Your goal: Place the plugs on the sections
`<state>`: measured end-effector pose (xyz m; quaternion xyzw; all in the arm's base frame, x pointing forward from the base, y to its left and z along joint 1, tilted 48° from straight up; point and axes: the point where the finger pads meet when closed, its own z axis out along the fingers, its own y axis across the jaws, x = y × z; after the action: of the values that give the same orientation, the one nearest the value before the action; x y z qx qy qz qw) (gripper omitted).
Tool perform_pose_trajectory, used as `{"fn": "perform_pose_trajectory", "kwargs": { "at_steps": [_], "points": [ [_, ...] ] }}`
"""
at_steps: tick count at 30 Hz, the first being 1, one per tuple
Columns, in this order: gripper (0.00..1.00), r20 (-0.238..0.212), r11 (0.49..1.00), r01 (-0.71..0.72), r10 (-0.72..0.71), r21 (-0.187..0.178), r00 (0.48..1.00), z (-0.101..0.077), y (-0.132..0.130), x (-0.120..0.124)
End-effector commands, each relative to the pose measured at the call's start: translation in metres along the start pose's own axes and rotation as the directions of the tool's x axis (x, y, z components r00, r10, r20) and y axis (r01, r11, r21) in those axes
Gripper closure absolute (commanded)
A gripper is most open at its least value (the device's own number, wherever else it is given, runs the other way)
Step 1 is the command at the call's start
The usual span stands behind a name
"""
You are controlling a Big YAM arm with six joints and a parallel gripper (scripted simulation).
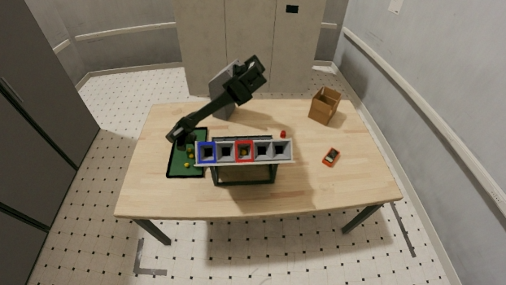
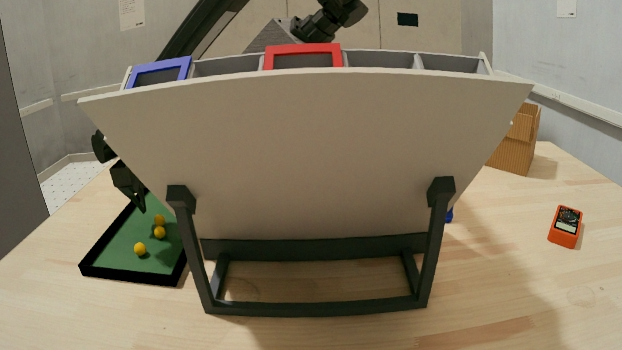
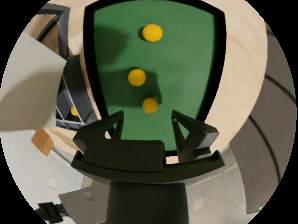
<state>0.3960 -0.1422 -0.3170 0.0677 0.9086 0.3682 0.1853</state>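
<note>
My gripper (image 3: 147,113) is open and empty, low over the near end of the green marble tray (image 1: 188,151). It also shows in the exterior view (image 2: 136,195). Three yellow marbles lie in the tray (image 3: 137,76), the nearest one (image 3: 150,104) just ahead of my fingertips. A row of funnels tops the covered rack; the blue-banded funnel (image 1: 207,151) is at the left end. The red-banded funnel (image 1: 244,151) is in the middle, with a yellow marble sitting in it (image 1: 243,152). The red plug (image 1: 283,133) stands on the table behind the rack. A bit of the blue plug (image 2: 449,215) shows behind the rack's right leg.
The grey cover (image 2: 305,150) hides the pipes and sections from the front. A cardboard box (image 1: 324,105) stands at the back right. An orange device (image 1: 331,156) lies to the right of the rack. The arm's grey base (image 1: 223,91) is at the back middle.
</note>
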Motion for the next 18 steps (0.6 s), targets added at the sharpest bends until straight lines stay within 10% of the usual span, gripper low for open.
{"fn": "perform_pose_trajectory", "kwargs": {
  "at_steps": [1,18],
  "points": [
    [0.20,0.014,1.000,0.004,-0.004,0.006,1.000,-0.003,-0.006,-0.009],
    [0.20,0.016,1.000,0.005,-0.005,0.007,1.000,0.020,-0.007,-0.010]
  ]
}}
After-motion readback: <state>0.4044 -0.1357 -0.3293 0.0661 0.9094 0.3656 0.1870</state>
